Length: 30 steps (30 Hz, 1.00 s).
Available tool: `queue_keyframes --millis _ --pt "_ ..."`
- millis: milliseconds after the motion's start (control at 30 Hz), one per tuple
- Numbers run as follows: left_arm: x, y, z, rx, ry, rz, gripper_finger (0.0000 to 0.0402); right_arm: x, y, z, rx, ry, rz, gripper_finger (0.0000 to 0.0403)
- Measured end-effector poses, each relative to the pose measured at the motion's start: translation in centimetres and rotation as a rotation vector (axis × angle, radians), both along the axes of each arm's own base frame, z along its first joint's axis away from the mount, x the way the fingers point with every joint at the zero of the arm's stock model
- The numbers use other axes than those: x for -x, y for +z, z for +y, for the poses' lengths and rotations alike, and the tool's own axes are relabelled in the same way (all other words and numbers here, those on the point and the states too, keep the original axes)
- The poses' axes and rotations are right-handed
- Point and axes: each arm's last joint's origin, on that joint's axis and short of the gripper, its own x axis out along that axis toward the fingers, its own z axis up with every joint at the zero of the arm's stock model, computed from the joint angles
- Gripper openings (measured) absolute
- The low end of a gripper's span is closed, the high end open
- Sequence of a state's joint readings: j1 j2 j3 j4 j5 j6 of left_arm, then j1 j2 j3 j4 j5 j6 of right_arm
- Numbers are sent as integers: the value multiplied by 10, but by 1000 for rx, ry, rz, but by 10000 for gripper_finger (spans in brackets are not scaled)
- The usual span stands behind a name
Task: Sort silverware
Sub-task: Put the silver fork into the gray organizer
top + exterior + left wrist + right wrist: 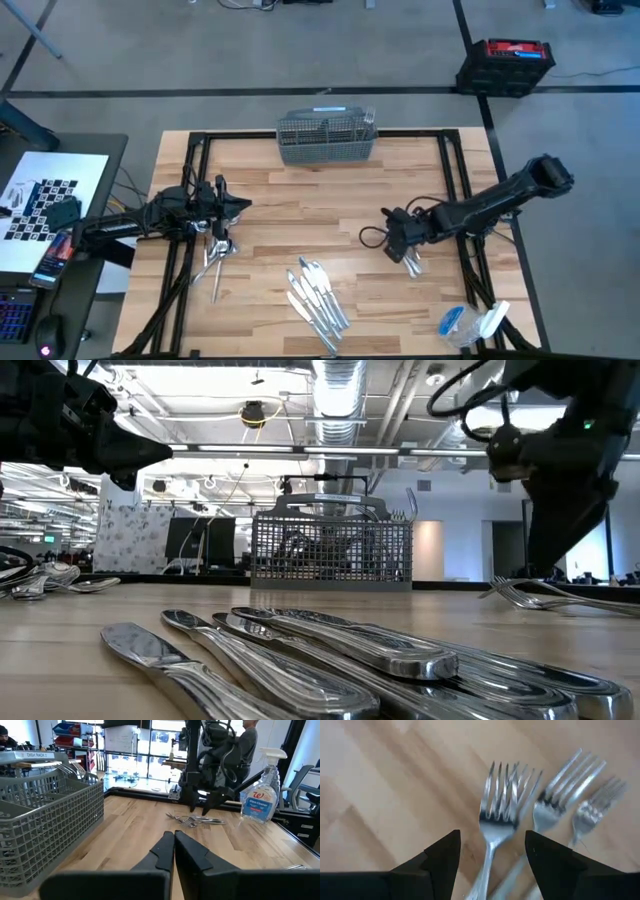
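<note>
The right gripper [492, 850] hangs with jaws spread over the forks [502, 815] at the worktop's [330, 210] right. The left gripper [173, 845], pinched closed and empty, waits above the spoons [214, 255] at left. Knives [318, 296] lie near centre.

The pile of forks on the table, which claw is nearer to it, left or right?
Right. The right claw hovers open directly over the forks, while the left claw, shut, is across the table by the spoons.
</note>
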<state>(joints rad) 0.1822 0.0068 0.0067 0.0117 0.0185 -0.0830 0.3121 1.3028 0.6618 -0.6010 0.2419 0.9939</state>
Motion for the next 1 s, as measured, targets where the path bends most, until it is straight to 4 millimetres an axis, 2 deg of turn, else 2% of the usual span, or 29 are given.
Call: queue_keyframes --millis 200,300,367,467,533,667,733,833,1000 --pt "0 0 0 0 0 0 0 -3 -29 -2 33 -13 99 210" --pt "0 0 0 0 -1 -1 0 -13 -34 -1 55 -9 57 199" --pt "0 0 0 0 -1 -1 0 -18 -35 0 71 6 21 163" --pt "0 0 0 0 0 0 0 -21 -28 1 78 45 29 63" --pt "0 0 0 0 -1 -1 0 -23 -11 1 86 83 30 18" --pt "0 0 0 0 0 -1 0 -22 34 -2 109 133 42 3" --pt "0 0 0 0 -1 -1 0 -25 63 -7 124 149 -17 2" --pt "0 0 0 0 0 -1 0 -28 99 -24 209 124 -125 1" --pt "0 0 0 0 0 -1 0 -35 135 -64 486 33 -288 1"
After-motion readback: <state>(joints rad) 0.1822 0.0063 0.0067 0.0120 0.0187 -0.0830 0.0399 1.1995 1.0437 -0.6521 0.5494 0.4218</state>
